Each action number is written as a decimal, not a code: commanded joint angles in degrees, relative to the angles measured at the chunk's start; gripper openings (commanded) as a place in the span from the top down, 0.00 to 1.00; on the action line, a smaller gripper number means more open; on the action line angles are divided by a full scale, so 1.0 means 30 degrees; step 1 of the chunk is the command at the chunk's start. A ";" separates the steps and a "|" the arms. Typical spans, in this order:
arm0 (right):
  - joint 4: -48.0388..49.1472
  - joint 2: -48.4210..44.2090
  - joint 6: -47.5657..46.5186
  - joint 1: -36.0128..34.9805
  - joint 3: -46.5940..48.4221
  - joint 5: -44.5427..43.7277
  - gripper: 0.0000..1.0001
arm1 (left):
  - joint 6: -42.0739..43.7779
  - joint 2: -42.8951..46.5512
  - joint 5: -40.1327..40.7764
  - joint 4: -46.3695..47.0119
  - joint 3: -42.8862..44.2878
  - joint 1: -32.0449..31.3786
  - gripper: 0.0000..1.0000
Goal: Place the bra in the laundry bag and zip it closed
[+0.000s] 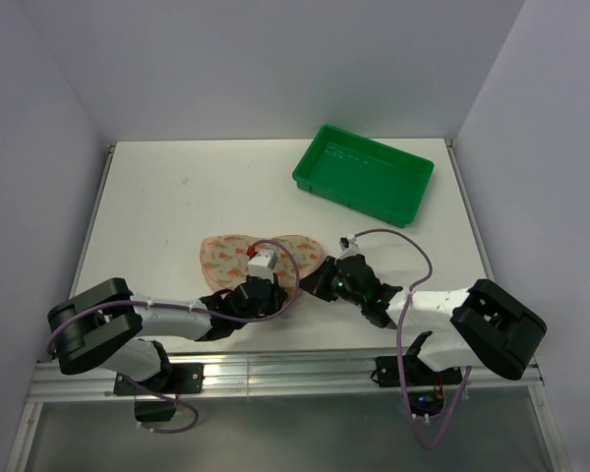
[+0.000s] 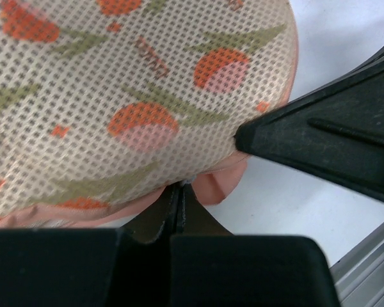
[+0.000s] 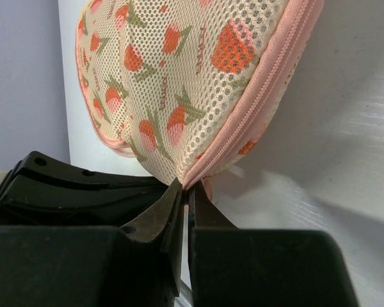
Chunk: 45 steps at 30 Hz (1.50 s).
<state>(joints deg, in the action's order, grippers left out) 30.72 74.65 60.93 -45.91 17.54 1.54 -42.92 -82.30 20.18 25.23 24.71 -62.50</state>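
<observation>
**A:** What do we read from the overhead view alone?

**B:** The layout. We see the laundry bag [image 1: 226, 260] lying on the white surface [image 1: 167, 197], toward its 6 o'clock edge, with two domes side by side. The left hand [image 1: 260, 288] meets the bag at the bag's 6 o'clock. The right hand [image 1: 313, 282] meets it at the bag's 4 o'clock. A green tray [image 1: 369, 177] sits well apart, at the bag's 1 o'clock. Neither grip can be judged here, because the fingertips are too small to read.

**A:** What does the left wrist view add?

**B:** Mesh printed with orange-and-green marks fills most of the picture. We see the left hand clenched, its jaws pressed flat together and the tips just under the pink rim [image 2: 214, 185]. We cannot tell whether any fabric or a zip pull is caught between them. At 3 o'clock a black finger [image 2: 320, 137] of the right hand touches the dome's edge.

**A:** And the right wrist view?

**B:** It alone shows the zip [image 3: 256, 109]. Its teeth are joined along the whole visible stretch, which runs from 1 o'clock down to the fingertips. There we see the right hand grasping the laundry bag, with a pink tab of the rim pinched between its jaws. Above them the dome bulges, rounded.
</observation>
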 commanded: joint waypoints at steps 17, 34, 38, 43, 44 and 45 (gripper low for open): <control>-0.2004 -0.1826 -0.2143 0.1971 0.0101 -0.0103 1.00 | -0.2274 0.5605 0.2293 -0.4657 -0.3050 0.0179 1.00; -0.4205 -0.1329 -0.4430 0.3585 0.2181 0.1888 1.00 | -0.0432 0.3768 -0.1396 -0.0326 -0.1150 0.0237 0.56; -0.3796 -0.1242 -0.4342 0.3585 0.1830 0.2210 1.00 | -0.0694 0.1775 -0.0403 0.0552 -0.0474 0.0354 0.52; -0.3064 -0.0949 -0.4283 0.3585 0.1624 0.2767 1.00 | 0.0065 -0.0014 -0.0516 0.2217 0.0083 0.1028 0.51; -0.3004 -0.0920 -0.4312 0.3585 0.1566 0.2884 1.00 | 0.0183 -0.0597 -0.0662 0.2455 0.0171 0.1058 0.51; -0.2975 -0.0948 -0.4313 0.3614 0.1565 0.2943 1.00 | 0.0271 -0.0922 -0.0606 0.2690 0.0346 0.1116 0.51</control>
<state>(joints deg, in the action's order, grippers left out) 18.35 72.03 48.75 -35.20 22.81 8.78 -44.51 -82.54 18.33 27.20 23.29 -59.81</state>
